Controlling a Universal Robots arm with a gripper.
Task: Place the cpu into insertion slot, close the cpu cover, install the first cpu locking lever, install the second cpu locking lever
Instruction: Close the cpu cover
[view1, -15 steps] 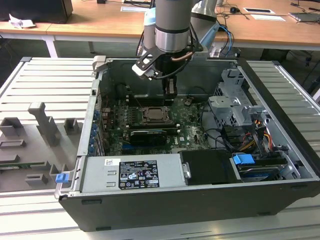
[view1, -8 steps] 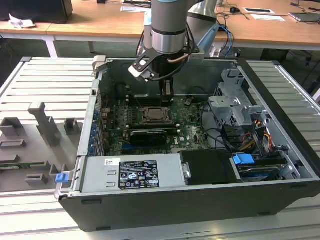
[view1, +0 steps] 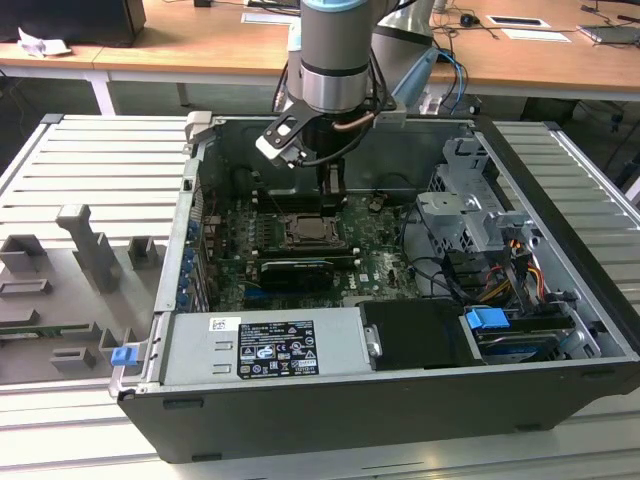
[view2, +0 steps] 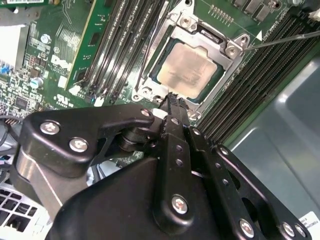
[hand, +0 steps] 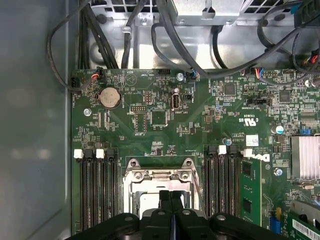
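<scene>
Motherboard (hand: 165, 115) lies flat on the floor of the open computer case (view1: 300, 425), and the arm (view1: 335, 50) reaches down into the case from above. The gripper (view2: 171, 96) hangs low over the board with its two fingers pressed together and nothing between them. Its tip is just beside one edge of the insertion slot (view2: 146, 91), and I cannot tell whether it touches the metal there.

The cpu (view2: 186, 70) sits flat inside the insertion slot, its pale metal top showing through the square window of the cpu cover (view2: 229, 64). The cover looks to be lying down over the chip, though the claw hides the near edge, so its seating is not certain.

One thin lever rod (view2: 152, 52) runs along the side of the socket next to a bank of memory slots (view2: 120, 45). A second rod (view2: 285, 40) sticks out from a socket corner and crosses over the other bank.

In the first wrist view the closed fingertips (hand: 165, 199) stand over the socket, between the two banks, with a coin cell (hand: 109, 98) nearer the board's far edge. In the exterior view a silver power supply (view1: 265, 345) lies along the case's near wall.
</scene>
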